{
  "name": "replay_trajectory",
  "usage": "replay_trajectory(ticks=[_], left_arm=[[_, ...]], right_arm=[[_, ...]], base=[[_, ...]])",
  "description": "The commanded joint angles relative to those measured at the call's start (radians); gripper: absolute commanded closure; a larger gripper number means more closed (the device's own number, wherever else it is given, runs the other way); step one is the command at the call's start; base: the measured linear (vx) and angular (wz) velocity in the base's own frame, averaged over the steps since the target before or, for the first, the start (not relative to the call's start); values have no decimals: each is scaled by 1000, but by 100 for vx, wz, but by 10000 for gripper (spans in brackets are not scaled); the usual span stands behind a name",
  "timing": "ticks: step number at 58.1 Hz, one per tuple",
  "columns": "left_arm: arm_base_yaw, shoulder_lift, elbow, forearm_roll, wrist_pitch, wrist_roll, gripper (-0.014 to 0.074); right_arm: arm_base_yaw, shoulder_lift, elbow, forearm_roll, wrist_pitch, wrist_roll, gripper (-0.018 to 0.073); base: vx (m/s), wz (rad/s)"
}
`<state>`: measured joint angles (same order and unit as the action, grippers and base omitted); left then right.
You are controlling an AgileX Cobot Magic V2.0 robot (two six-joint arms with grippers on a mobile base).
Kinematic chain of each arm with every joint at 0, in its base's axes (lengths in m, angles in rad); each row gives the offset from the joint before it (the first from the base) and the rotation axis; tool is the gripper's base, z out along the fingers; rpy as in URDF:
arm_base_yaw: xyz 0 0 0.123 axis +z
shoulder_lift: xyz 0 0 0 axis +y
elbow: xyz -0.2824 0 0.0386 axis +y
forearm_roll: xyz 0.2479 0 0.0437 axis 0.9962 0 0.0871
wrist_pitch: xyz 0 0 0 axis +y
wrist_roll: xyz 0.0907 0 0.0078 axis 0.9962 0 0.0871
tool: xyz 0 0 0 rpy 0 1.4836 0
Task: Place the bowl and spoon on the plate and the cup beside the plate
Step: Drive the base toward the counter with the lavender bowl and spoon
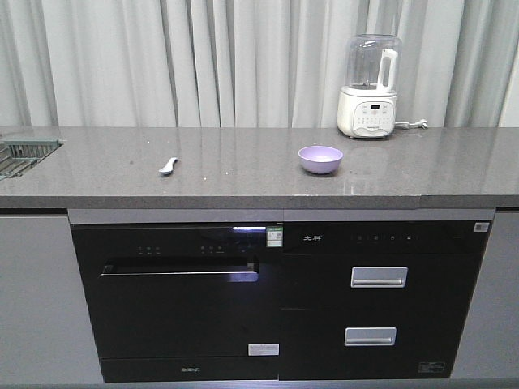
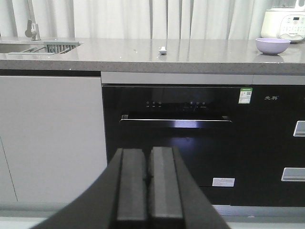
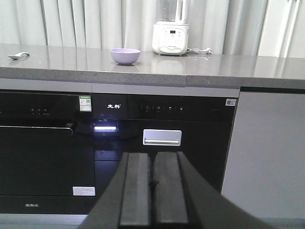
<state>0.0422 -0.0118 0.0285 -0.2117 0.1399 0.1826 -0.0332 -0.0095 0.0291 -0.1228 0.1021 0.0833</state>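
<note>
Left gripper (image 2: 148, 162) and right gripper (image 3: 153, 164): jaws pressed together, empty, below table (image 1: 243, 182) level; bowl (image 1: 320, 159) rests on the table, up and left of the right gripper, nearer that arm; spoon (image 1: 168, 166) lies nearer the left arm; plate, cup not visible; green label (image 3: 85, 102) on the black appliance (image 3: 43, 148) illegible.

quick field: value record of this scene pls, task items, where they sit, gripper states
bowl: upright on the counter, right of centre, looks empty
spoon: lying on the counter, left of the bowl, well apart from it
plate: not in view
cup: not in view
left gripper: shut, holding nothing, below counter level facing the cabinets
right gripper: shut, holding nothing, below counter level
blender: at the back of the counter, behind and right of the bowl
sink: counter's left end
</note>
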Motion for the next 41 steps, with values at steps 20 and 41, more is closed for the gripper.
replay_trajectory(ticks=[20,41], left_arm=[[3,-14,26,-12,-85,-2,602],[3,-14,26,-12,-85,-2,602]], right_arm=[[-6,-20,18,-6,-85,-4,568],[-6,-20,18,-6,-85,-4,568]], base=[[0,0],[0,0]])
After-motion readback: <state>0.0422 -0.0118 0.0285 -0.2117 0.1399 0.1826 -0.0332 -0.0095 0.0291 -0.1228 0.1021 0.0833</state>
